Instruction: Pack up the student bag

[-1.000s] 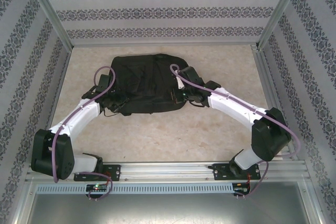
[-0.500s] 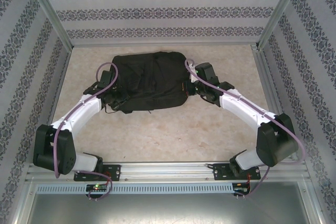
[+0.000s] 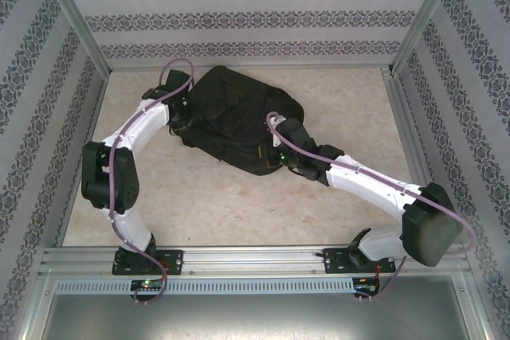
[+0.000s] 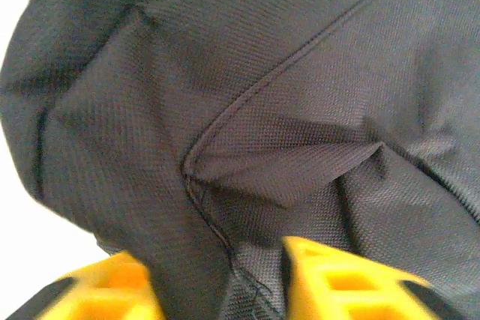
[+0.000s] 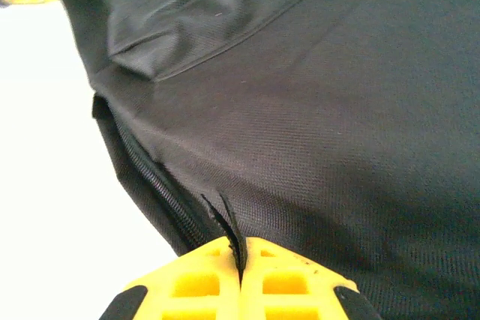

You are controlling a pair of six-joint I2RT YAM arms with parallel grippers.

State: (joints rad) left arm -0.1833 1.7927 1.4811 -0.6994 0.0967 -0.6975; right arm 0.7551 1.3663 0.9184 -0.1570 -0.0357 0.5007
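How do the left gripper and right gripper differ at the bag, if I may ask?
The left gripper has its jaws apart over bag fabric; the right gripper is shut on a black tab. The left is at the bag's far end, the right at its near edge. Both have yellow fingers.

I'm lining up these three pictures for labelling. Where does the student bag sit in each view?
Top external: the student bag lies slanted on the far middle of the table.
Left wrist: it runs across the top, middle and right.
Right wrist: it takes the upper right, with a zipper along its lower-left edge.
Shared landmark: the pale table, which shows past the bag's left edge in both wrist views.
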